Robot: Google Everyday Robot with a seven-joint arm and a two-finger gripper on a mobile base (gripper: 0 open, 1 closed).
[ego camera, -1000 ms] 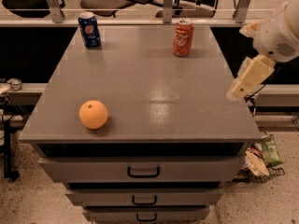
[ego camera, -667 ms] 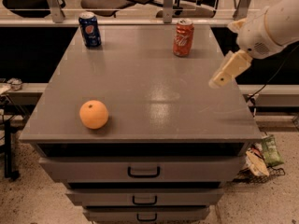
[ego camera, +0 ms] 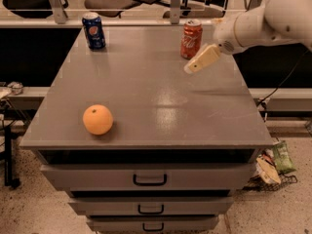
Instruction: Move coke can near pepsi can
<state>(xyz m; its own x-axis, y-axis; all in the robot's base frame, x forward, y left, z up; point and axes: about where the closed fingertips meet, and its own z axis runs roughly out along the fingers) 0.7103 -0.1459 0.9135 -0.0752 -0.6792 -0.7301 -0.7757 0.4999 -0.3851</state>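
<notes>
— Where was the coke can (ego camera: pixel 191 38)?
— Upright at the far right of the cabinet top (ego camera: pixel 146 87), well apart from the pepsi can (ego camera: pixel 93 30) at the far left.
— And the gripper (ego camera: pixel 190 68)?
— Just beside the coke can, to its front right, gripping nothing I could see. It was spread, not closed. An orange (ego camera: pixel 97 119) lay front left.
</notes>
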